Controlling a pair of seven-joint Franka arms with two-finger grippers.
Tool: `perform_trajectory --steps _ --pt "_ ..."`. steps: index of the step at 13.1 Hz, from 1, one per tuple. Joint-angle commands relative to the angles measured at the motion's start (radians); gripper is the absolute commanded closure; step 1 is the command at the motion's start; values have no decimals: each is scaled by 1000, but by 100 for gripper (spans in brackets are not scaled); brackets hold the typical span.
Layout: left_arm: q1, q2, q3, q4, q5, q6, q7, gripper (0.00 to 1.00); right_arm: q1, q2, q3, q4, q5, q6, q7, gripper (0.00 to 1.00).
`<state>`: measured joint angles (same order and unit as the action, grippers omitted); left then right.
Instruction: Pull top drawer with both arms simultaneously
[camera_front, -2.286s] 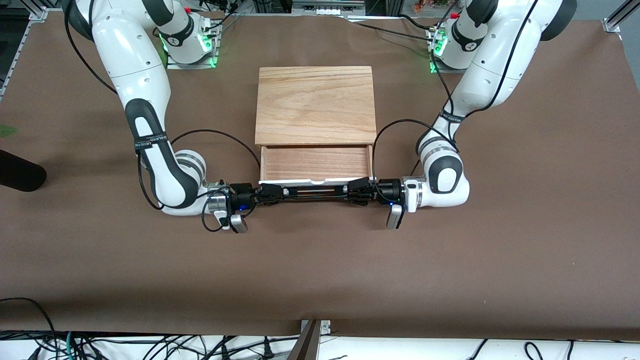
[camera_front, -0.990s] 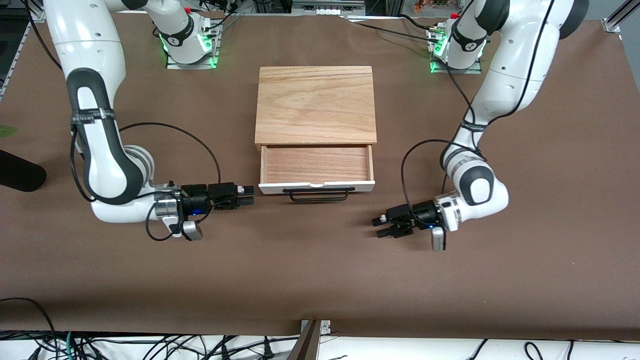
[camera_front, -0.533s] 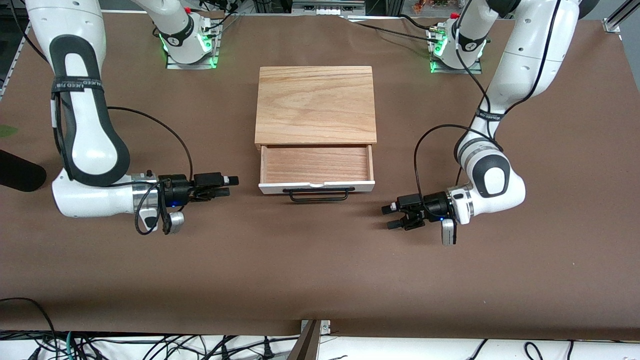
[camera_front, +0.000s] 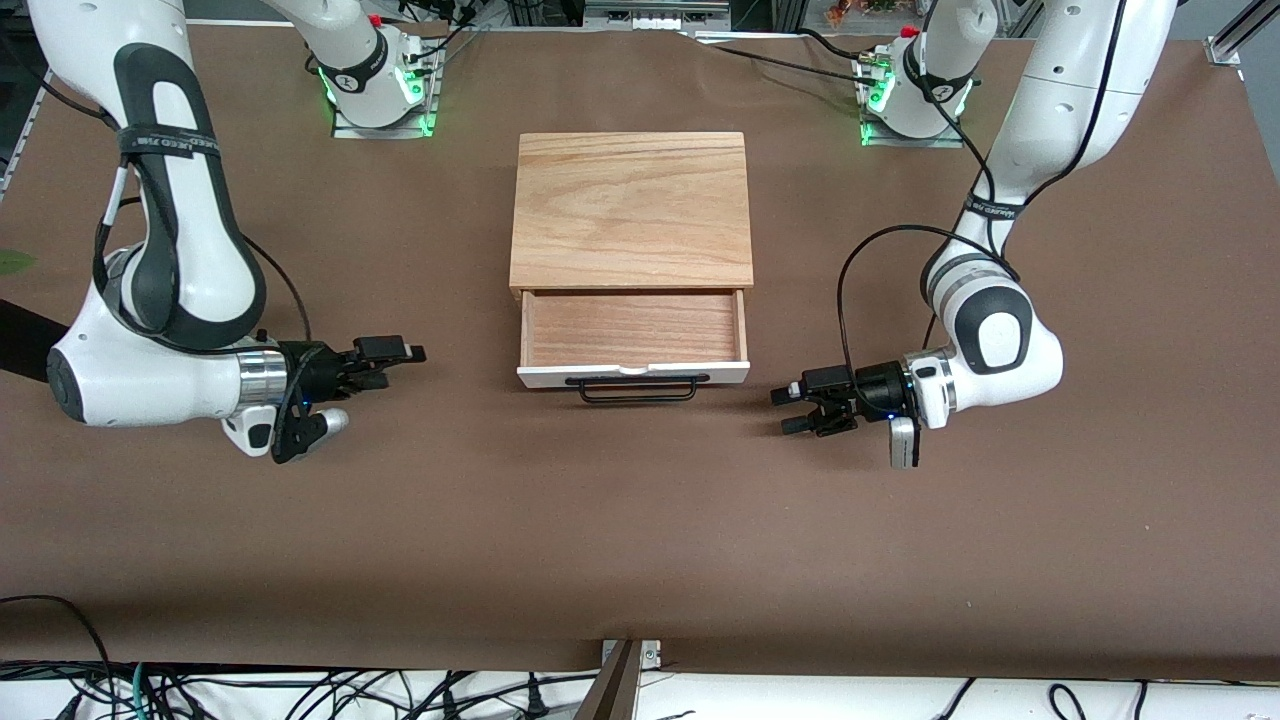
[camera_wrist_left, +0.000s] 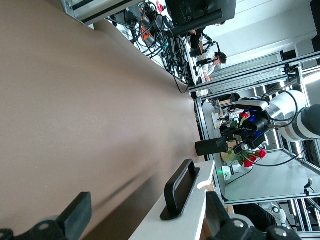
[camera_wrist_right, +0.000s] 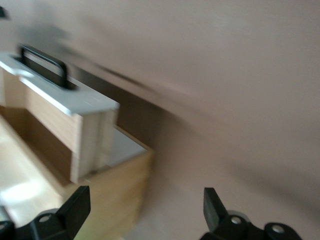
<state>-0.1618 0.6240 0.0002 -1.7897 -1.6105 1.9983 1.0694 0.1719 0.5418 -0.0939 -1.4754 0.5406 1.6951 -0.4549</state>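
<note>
The top drawer (camera_front: 632, 373) stands pulled out of the wooden cabinet (camera_front: 632, 205), and its reddish wood tray is bare. Its black bar handle (camera_front: 636, 389) is free on the white front. My left gripper (camera_front: 785, 411) hangs open and well above the table beside the drawer front, toward the left arm's end. In the left wrist view the handle (camera_wrist_left: 180, 190) lies ahead of the open left gripper (camera_wrist_left: 147, 217). My right gripper (camera_front: 400, 365) is open too, off toward the right arm's end. The right wrist view shows the drawer's corner (camera_wrist_right: 67, 97) ahead of the open right gripper (camera_wrist_right: 144, 202).
Brown cloth covers the table (camera_front: 640, 540). Both arm bases (camera_front: 380, 90) with green lights stand along the edge farthest from the front camera. A dark object (camera_front: 30, 345) pokes in at the right arm's end. Cables run along the nearest edge.
Both grippers have let go of the handle and drawn away sideways, each toward its own end of the table. The drawer has stayed pulled out.
</note>
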Motion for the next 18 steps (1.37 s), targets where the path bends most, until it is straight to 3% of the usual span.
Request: perform_trajectory --steps 1,3,8,12,16,18 --pt "7 -53 -5 -51 31 -6 -32 0 9 -54 0 -13 -182 -2 15 0" --pt "7 -79 -5 -66 46 -4 -68 0 6 -57 -3 -13 -272 1 22 0" --pt "22 -203 -6 -155 226 5 -207 0 1 -94 -21 -11 -390 -11 18 0" --pt "80 -340 -14 -224 489 7 -383 0 -2 -94 -59 131 -481 -81 19 0" --pt "155 -505 -32 -301 780 -9 -552 0 0 -94 -153 281 -482 -115 16 0" --pt "194 -585 -60 -324 936 -18 -636 0 -3 -126 -159 307 -469 -141 10 0"
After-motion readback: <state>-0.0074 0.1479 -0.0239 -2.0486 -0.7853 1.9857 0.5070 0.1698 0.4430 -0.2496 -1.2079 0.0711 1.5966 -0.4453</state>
